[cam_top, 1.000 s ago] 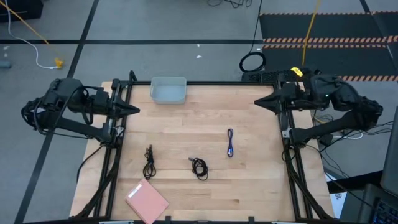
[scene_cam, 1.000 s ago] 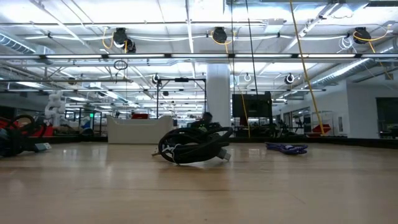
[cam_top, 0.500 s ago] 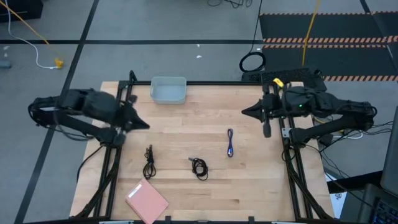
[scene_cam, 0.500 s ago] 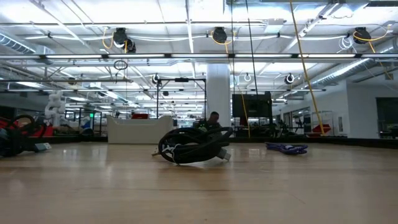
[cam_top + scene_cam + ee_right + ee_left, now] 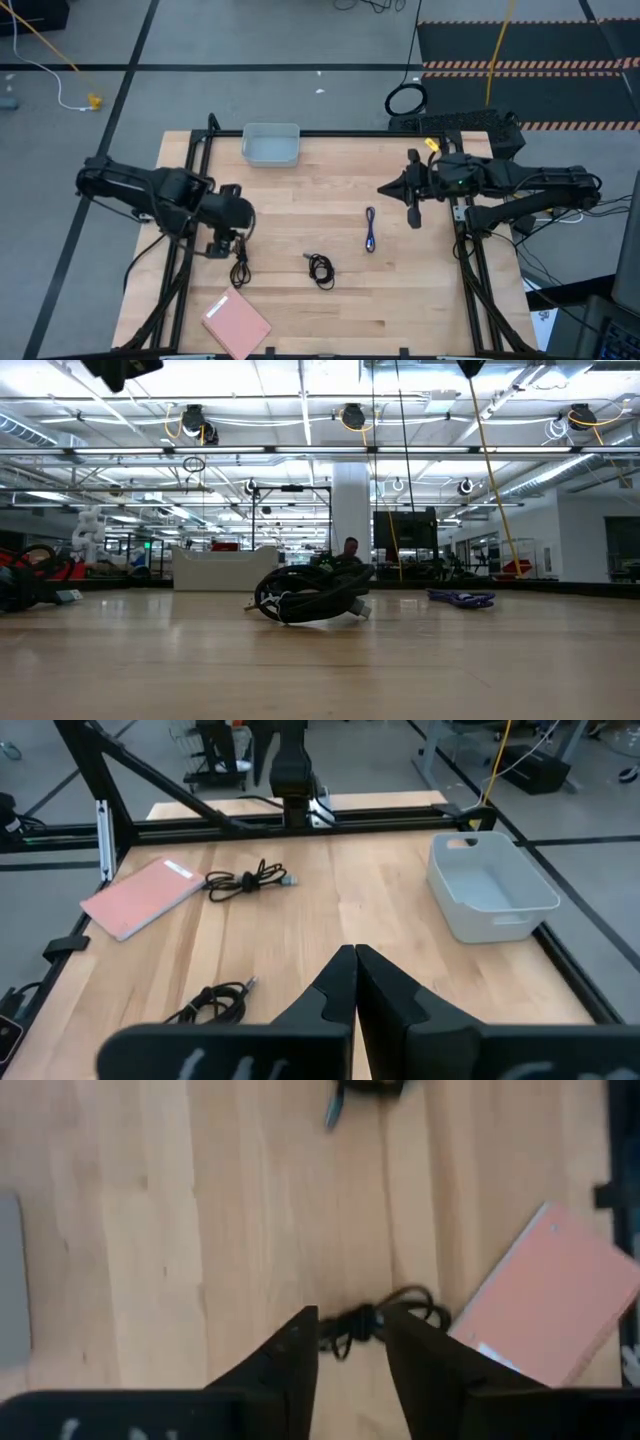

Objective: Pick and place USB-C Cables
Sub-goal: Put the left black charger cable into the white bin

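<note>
Three USB-C Cables are seen on the wooden table (image 5: 330,180) in the high view, none yet lifted. Nearest the lower edge, a pink pad (image 5: 236,325) is laid at lower left, its upper corner all but touching the left black cable. Just above it, a black cable (image 5: 240,262) is bunched at left of centre, and the left gripper (image 5: 222,246) is hung directly over its upper end; in the left wrist view the cable (image 5: 375,1320) is framed between fingers (image 5: 290,1355) held narrowly apart, apparently lined up for a grasp. A second black cable (image 5: 320,269) is coiled at lower centre. Further up, the purple-blue cable (image 5: 370,229) is stretched out at right of centre. The right gripper (image 5: 383,188) is poised above it, fingers pressed together, apparently waiting. At the far edge, a grey bin (image 5: 271,145) is set, probably the destination. Nothing is seen blocking the route to it.
</note>
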`<state>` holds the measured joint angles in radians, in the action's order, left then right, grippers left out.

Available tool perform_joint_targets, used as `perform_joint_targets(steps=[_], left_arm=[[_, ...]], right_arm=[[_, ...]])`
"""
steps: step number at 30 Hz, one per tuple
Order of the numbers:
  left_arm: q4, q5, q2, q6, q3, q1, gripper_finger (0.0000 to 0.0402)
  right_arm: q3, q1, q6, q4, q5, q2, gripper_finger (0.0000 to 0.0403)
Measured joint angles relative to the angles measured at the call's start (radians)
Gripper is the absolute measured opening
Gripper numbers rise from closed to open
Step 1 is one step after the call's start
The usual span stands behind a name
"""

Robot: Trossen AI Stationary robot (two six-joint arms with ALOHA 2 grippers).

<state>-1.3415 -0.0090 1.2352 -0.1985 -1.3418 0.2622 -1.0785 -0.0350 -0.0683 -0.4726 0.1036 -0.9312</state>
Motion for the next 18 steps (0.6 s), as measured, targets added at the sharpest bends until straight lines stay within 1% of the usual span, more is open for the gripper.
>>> perform_joint_targets(steps=[4, 10, 18], left_arm=[[-0.06, 0.0, 0.021, -0.043, 0.0, 0.008, 0.0129], [-0.129, 0.0, 0.018, -0.078, 0.0, 0.009, 0.0129], [-0.128, -0.013, 0.015, -0.067, 0.0, 0.041, 0.0129]], right_arm=[[0.026, -0.016, -0.016, 0.006, 0.0, 0.001, 0.0], [0.047, -0.041, -0.004, 0.048, 0.0, 0.001, 0.0], [0.047, -0.053, 0.001, 0.051, 0.0, 0.002, 0.0]])
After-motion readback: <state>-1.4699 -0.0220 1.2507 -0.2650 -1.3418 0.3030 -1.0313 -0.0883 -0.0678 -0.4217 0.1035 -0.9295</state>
